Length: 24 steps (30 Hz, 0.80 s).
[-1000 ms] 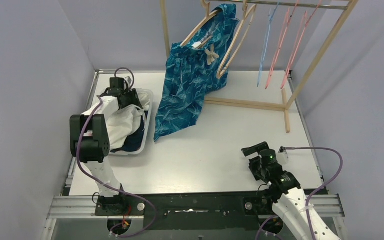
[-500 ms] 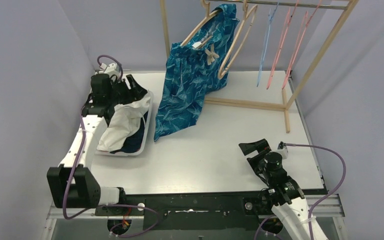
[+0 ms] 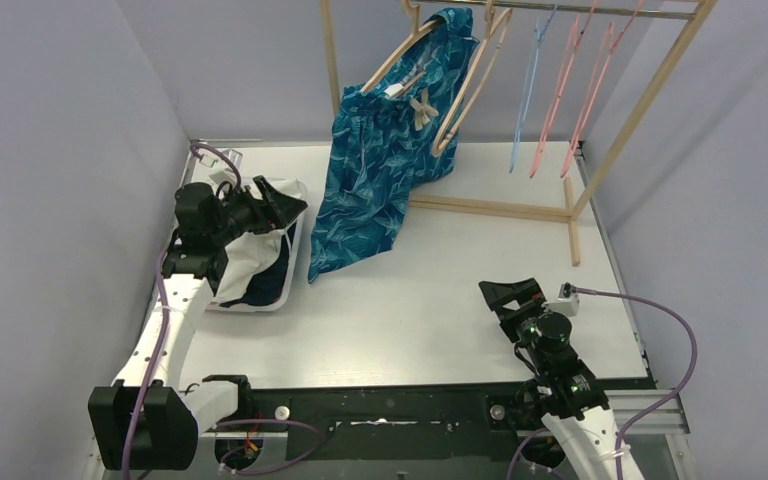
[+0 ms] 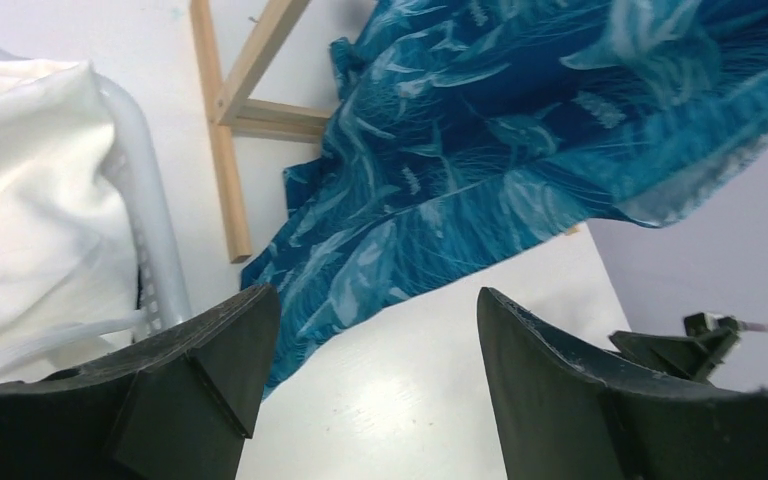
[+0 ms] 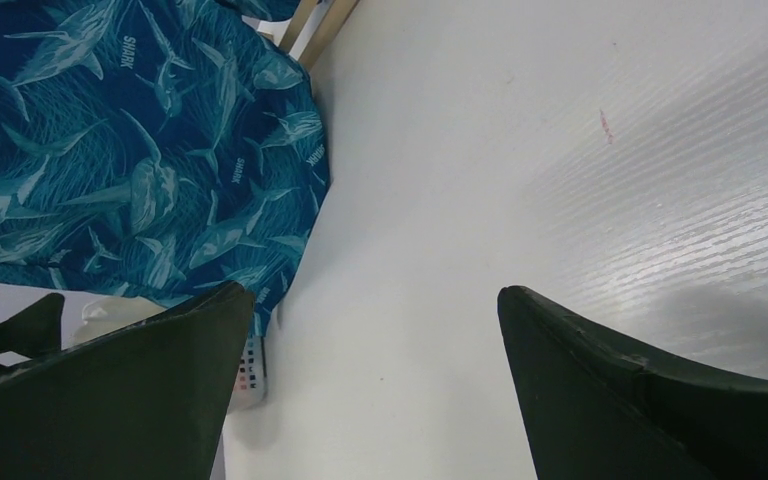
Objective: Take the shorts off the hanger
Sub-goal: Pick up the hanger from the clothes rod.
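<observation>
Teal shark-print shorts [image 3: 380, 170] hang from a wooden hanger [image 3: 397, 52] on the rack, their lower leg draped onto the table. They also fill the top of the left wrist view [image 4: 520, 150] and the upper left of the right wrist view [image 5: 130, 150]. My left gripper [image 3: 288, 198] [image 4: 375, 295] hovers open and empty over the basket's far right corner, pointing at the hanging shorts. White shorts [image 3: 245, 255] [image 4: 30, 200] lie over a navy pair [image 3: 272, 280] in the white basket [image 3: 297, 240]. Over the table at the near right, my right gripper [image 3: 510, 292] [image 5: 375, 292] stands wide open with nothing in it.
The wooden rack's base bar [image 3: 490, 208] lies across the back of the table, with a post [image 4: 222, 150] close to the basket rim [image 4: 150, 230]. A bare blue hanger [image 3: 530, 90] and pink hangers [image 3: 572, 90] hang on the rail at right. Walls close in on both sides.
My left gripper opened and rose off the white shorts in the basket, then swung to face right, as the left arm's elbow dropped back to the near edge. The right arm shifted slightly.
</observation>
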Tool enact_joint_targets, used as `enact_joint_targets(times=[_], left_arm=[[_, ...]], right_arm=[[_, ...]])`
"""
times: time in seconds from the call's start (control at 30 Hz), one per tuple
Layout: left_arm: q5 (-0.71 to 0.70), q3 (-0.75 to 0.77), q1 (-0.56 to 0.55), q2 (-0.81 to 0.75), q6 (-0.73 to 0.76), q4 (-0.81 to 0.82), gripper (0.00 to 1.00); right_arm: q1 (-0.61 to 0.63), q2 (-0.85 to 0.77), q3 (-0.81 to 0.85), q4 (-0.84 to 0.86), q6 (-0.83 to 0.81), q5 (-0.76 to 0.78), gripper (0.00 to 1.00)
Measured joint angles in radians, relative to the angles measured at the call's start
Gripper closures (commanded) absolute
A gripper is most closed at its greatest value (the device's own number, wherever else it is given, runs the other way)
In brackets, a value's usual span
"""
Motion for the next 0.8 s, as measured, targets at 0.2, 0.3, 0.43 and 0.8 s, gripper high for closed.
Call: enact_joint_targets(times=[0.2, 0.3, 0.43, 0.8], left_arm=[[0.068, -0.006, 0.0, -0.049, -0.072, 0.102, 0.22], [0.095, -0.016, -0.001, -0.063, -0.114, 0.18, 0.21], [0.109, -0.016, -0.047, -0.06, -0.136, 0.25, 0.21], [0.093, 0.061, -0.169, -0.052, -0.02, 0.267, 0.21]], right_arm=[[0.0, 0.102, -0.001, 0.074, -0.009, -0.012, 0.0], [0.0, 0.157, -0.003, 0.139, -0.009, -0.03, 0.0], [0.0, 0.194, -0.003, 0.189, -0.012, -0.039, 0.01], [0.0, 0.195, -0.017, 0.212, -0.007, -0.026, 0.01]])
